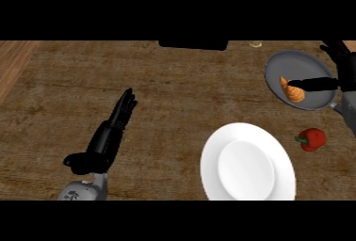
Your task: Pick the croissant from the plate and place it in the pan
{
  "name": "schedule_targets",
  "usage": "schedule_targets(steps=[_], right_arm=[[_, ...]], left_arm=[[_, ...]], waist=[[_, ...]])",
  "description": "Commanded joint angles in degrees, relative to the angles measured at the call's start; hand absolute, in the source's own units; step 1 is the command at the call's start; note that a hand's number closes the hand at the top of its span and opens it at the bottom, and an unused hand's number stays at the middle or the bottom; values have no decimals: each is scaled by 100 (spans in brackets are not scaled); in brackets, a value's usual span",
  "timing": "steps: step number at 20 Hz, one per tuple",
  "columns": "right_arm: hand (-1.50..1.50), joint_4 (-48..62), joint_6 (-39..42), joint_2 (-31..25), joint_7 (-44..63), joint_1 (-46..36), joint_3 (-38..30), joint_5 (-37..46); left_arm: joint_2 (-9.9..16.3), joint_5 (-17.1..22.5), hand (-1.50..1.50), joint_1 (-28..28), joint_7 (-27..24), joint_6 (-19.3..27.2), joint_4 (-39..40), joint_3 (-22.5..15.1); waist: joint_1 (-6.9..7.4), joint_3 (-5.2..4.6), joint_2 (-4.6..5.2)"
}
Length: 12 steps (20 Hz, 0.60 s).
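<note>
The golden croissant [293,90] lies inside the grey pan [295,63] at the upper right of the counter. My right hand [319,84] comes in from the right edge and spreads over the pan. Its thumb points left and its tip reaches the croissant, while the fingers stick up past the pan's far rim, so the hand is open. The white plate [212,157] sits at the lower middle with nothing on it. My left hand [117,120] rests open at the left, fingers straight and pointing up the counter, well away from the plate and pan.
A red bell pepper [312,139] lies between the plate and the pan, near the right edge. A black object [193,44] and a small pale item [256,44] sit at the counter's far edge. A lighter wood strip [12,61] runs down the left.
</note>
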Motion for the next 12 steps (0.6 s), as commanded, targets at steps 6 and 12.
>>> schedule_targets(steps=[6,12], right_arm=[[-150,303,2021,-740,-502,405,-505,-568],[-150,224,3267,-1024,-1295,1029,-375,-500]], left_arm=[[-24,-20,0,37,63,92,-101,49],[42,-39,0,132,-26,93,-14,136]], waist=[[-88,5,-23],[-201,-2,-75]])
